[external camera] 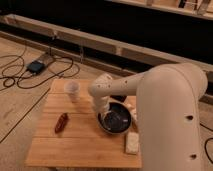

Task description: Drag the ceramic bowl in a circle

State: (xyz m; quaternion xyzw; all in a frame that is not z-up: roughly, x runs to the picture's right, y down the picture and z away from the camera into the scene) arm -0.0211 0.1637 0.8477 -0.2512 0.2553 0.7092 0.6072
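Observation:
The ceramic bowl (116, 121) is round, dark and glossy, and sits on the wooden table (80, 145) right of its middle. My gripper (102, 113) hangs down from the white arm's wrist (102, 90) and reaches the bowl's left rim. The large white arm (170, 115) comes in from the right and hides the table's right edge. The contact with the rim is hidden by the wrist.
A small white cup (72, 90) stands at the table's back left. A brown oblong object (61, 122) lies at the left. A white rectangular object (132, 142) lies at the front right, near the bowl. Cables and a dark box (36, 65) lie on the floor at left.

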